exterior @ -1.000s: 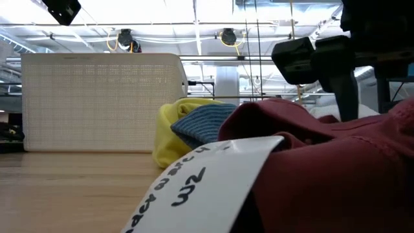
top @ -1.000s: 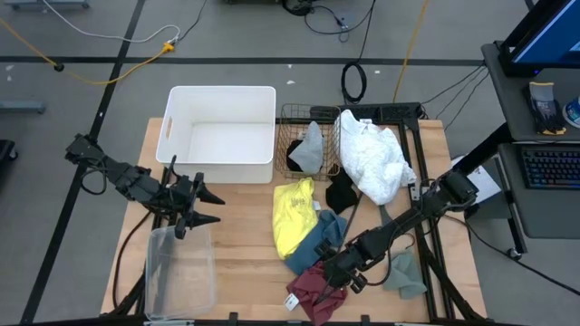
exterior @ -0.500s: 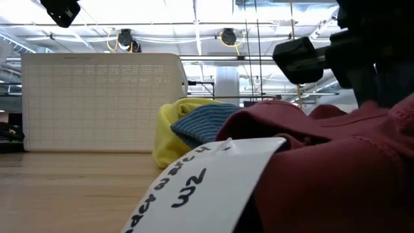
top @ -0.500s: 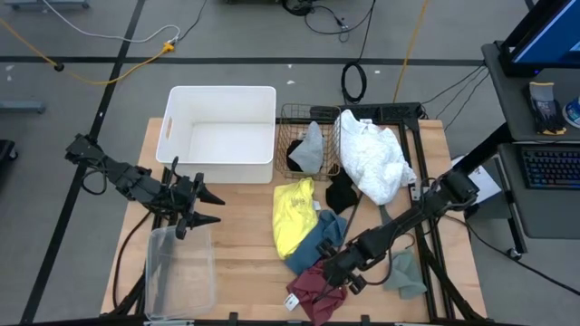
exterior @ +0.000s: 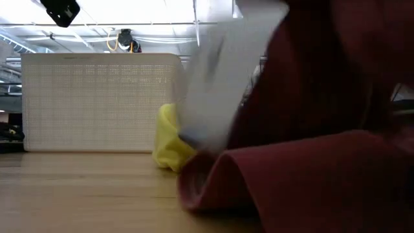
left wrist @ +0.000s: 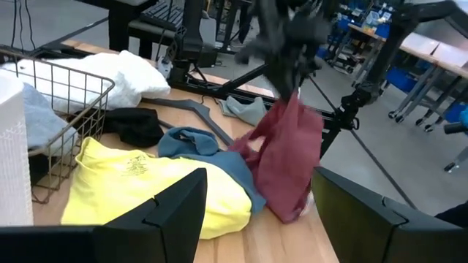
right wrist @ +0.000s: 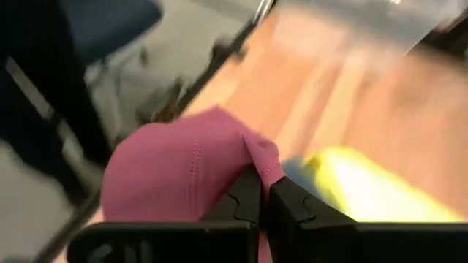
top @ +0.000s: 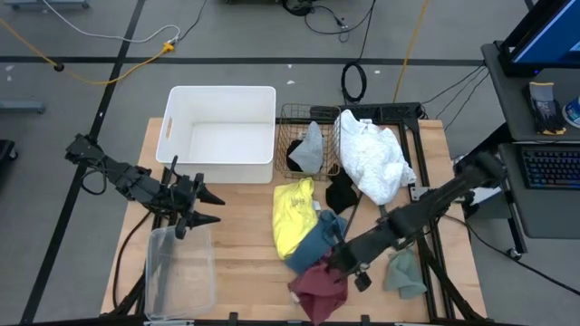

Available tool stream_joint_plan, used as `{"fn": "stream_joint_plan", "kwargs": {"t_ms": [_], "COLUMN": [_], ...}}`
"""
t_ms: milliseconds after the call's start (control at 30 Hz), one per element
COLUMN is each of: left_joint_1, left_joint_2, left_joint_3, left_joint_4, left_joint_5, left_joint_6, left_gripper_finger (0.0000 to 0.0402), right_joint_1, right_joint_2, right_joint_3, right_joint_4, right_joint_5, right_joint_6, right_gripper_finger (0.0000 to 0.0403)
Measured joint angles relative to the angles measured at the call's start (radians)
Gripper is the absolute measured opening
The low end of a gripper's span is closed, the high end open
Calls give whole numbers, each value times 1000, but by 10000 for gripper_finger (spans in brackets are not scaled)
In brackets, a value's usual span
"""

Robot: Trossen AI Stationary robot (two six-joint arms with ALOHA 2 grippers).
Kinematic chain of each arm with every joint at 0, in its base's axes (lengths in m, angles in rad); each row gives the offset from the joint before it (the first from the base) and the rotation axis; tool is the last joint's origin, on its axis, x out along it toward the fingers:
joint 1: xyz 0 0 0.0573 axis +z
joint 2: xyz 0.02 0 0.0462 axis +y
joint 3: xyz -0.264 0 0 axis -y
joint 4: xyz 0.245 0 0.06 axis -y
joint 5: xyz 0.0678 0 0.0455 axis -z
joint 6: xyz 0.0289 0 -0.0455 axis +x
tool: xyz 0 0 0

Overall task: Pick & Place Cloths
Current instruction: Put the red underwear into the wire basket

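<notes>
My right gripper (top: 342, 261) is shut on the maroon cloth (top: 316, 289) near the table's near edge. The cloth hangs below it in the left wrist view (left wrist: 287, 157) and fills the low view (exterior: 310, 129). Yellow cloth (top: 292, 215) and blue-teal cloth (top: 319, 237) lie flat beside it. A black cloth (top: 340, 193) and the large white cloth (top: 373, 158) lie farther back. A grey-green cloth (top: 403, 272) lies at the right edge. My left gripper (top: 207, 206) waits open between the white bin and the clear bin. My right gripper pinches a raised fold of the maroon cloth (right wrist: 257, 162) between its two shut fingers (right wrist: 292, 208). It comes from above, slanting in from the table's right. The cloth hangs slack below the fingers, and its lower end (left wrist: 287, 210) still lies on the table.
A white bin (top: 222, 131) stands at the far left, a clear plastic bin (top: 181, 272) at the near left. A wire basket (top: 308, 140) holds a grey and a black cloth. A dark hanger (top: 381, 214) lies under my right arm. Bare wood lies between the bins and the cloths.
My right gripper has risen and drawn a little toward the table's right, taking the maroon cloth with it. The cloth's upper part and its white tag have swung up off the table, while its lower end has stayed down and bunched.
</notes>
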Motion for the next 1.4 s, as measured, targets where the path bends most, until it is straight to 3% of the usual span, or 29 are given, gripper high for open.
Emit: {"fn": "stream_joint_plan", "kwargs": {"t_ms": [300,467,833,1067,1400], "left_joint_1": [0,0,0,0,0], "left_joint_2": [0,0,0,0,0], "left_joint_3": [0,0,0,0,0], "left_joint_4": [8,70,137,137,137], "left_joint_5": [-1,-1,-3,-3,-3], "left_joint_6": [-80,-79,-70,-66,-65], "left_gripper_finger": [250,250,250,250,250], "right_joint_1": [-1,-2,-49,-56,-56], "right_joint_2": [-232,-315,-402,-428,-436], "right_joint_3": [0,0,0,0,0], "right_joint_4": [157,324,681,725,718], "right_joint_5": [82,131,130,127,130], "right_joint_6": [-142,-298,-728,-954,-963], "right_gripper_finger": [0,0,0,0,0]}}
